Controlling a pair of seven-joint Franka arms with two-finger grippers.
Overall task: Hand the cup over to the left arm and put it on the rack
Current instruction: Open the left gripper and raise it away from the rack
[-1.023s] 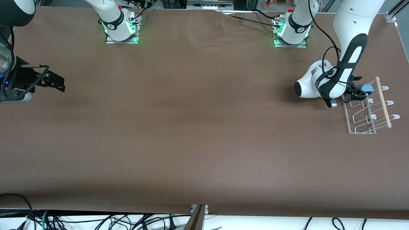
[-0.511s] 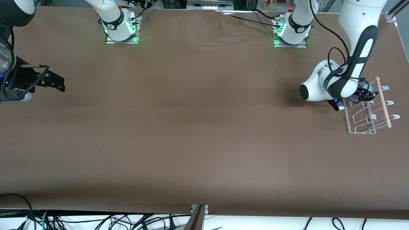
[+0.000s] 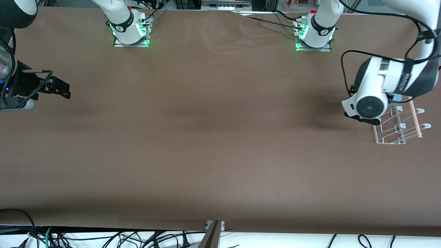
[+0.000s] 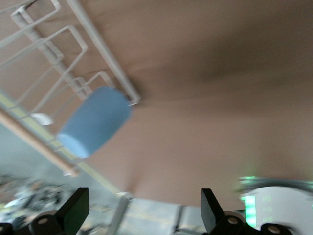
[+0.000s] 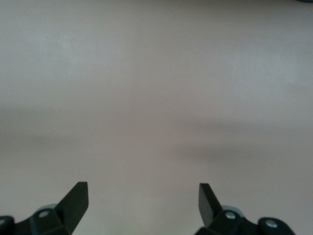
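Brown matting is covering the counter (image 3: 206,137), wrinkling slightly between the two green-lit bases, with cables trailing along its edge nearest the front camera. At the left arm's end, the white wire rack (image 3: 396,129) is standing with its wooden dowel (image 3: 414,119), and the cup (image 4: 95,121) is sitting tilted on a peg at the rack's end farther from the camera. Above it, the left gripper (image 4: 142,215) is hanging with fingers apart, holding nothing. The right gripper (image 3: 60,90) is waiting over the counter's other end, fingers spread and empty.
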